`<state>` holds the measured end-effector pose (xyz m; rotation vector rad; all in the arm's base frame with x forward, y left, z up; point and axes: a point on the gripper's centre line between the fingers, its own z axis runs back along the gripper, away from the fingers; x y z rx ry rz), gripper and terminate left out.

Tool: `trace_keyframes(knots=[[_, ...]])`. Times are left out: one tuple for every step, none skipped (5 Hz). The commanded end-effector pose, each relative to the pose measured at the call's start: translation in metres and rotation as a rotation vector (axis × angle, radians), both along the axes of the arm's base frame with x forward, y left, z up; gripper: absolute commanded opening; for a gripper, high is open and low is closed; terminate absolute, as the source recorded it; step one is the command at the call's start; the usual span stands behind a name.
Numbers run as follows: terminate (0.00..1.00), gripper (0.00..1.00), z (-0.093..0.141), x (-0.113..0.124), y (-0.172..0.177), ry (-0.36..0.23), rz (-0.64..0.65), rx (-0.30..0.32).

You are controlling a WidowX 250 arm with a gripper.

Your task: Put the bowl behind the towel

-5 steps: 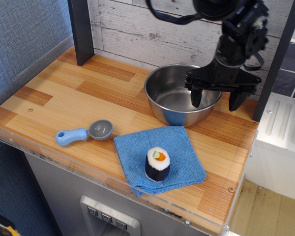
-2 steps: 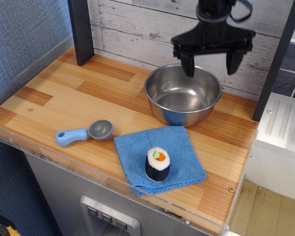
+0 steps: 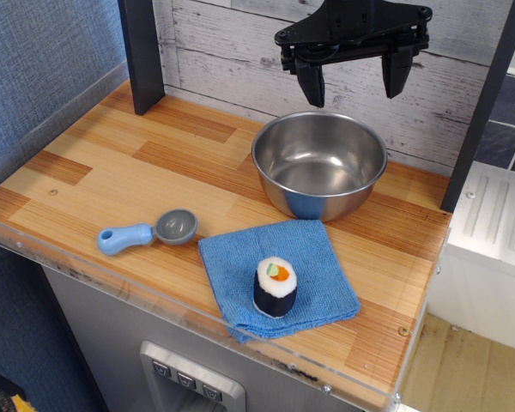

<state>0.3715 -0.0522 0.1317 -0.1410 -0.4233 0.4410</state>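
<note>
The shiny steel bowl stands upright on the wooden counter, directly behind the blue towel, its front wall close to the towel's back edge. The towel lies flat near the front edge. A toy sushi roll stands on the towel. My black gripper hangs open and empty in the air above the bowl's back rim, clear of it, with its two fingers pointing down.
A small grey scoop with a blue handle lies left of the towel. A dark post stands at the back left and another at the right. A white plank wall backs the counter. The counter's front edge has a clear lip.
My gripper was down at the bowl's right rim with one finger inside. It has let go, risen and shifted left, now open above the bowl. The bowl has stayed put.
</note>
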Motion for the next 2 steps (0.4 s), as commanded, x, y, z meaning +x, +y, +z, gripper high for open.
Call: trace_keyframes(knots=[[0.00,1.00,0.0165,-0.0072,0.0012,-0.049,-0.003,-0.007],[1.00,1.00,0.0165,-0.0072,0.0012,-0.049,-0.003,-0.007]])
